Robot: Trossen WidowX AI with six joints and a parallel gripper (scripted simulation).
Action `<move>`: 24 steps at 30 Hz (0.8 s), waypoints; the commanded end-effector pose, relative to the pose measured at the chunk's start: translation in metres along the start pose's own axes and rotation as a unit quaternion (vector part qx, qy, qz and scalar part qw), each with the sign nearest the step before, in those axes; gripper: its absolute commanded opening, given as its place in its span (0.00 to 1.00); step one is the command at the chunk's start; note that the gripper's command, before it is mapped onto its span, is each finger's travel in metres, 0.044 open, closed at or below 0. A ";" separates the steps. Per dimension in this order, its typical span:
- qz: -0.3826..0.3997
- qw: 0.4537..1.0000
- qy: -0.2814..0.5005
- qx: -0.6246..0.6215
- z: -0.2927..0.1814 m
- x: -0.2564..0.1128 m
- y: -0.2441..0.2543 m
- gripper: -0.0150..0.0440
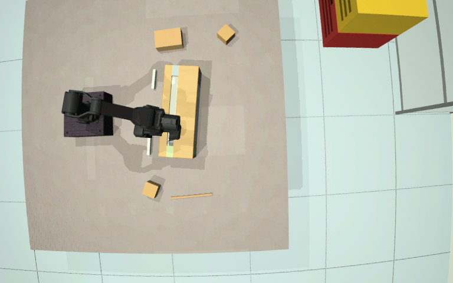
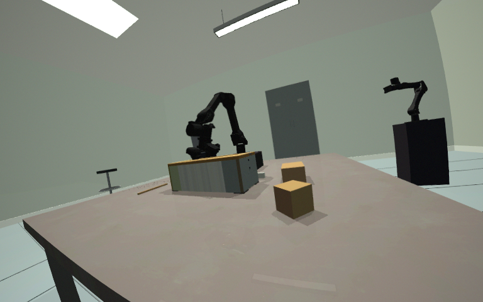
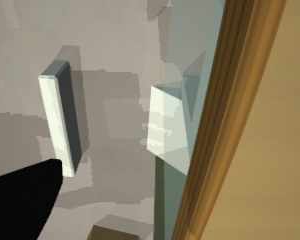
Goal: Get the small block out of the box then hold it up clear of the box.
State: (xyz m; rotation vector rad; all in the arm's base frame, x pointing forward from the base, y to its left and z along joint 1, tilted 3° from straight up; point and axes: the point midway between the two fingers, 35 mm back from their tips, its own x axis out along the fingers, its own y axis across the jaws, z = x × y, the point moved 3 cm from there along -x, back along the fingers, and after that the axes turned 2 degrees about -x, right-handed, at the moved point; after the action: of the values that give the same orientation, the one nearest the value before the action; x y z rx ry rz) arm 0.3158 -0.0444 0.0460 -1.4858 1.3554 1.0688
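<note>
The wooden box point(image 1: 188, 101) point(image 2: 203, 176) stands upright. Its roof point(image 3: 265, 125) and clear front fill the right of the wrist view. A narrow slot point(image 1: 174, 92) runs along its top, with a pale green end point(image 1: 169, 151) and a pale blue end point(image 1: 175, 69). My gripper point(image 1: 158, 132) is open and empty, over the box's top near the green end. One black finger shows in the wrist view; the other is hidden. A white piece point(image 3: 168, 127) shows at the clear front. I cannot tell whether it is the small block. A grey shape point(image 1: 170, 142) in the slot is also unclear.
Two white bars point(image 1: 154, 78) point(image 1: 148, 146) lie before the box; the nearer one point(image 3: 54, 122) shows beside my finger. Wooden blocks point(image 1: 168, 38) point(image 1: 226, 33) stand beyond the blue end. Another block point(image 1: 150, 189) and a thin stick point(image 1: 191, 196) lie beyond the green end.
</note>
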 end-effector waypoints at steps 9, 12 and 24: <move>-0.002 1.000 0.002 0.000 -0.015 -0.004 -0.001 0.93; -0.001 1.000 0.002 0.000 -0.022 -0.029 -0.002 0.93; -0.004 1.000 -0.003 0.007 -0.028 -0.053 -0.002 0.89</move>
State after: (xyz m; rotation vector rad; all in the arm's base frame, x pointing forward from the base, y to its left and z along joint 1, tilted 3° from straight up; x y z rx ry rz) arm 0.3148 -0.0564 0.1030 -1.4854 1.3557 1.0717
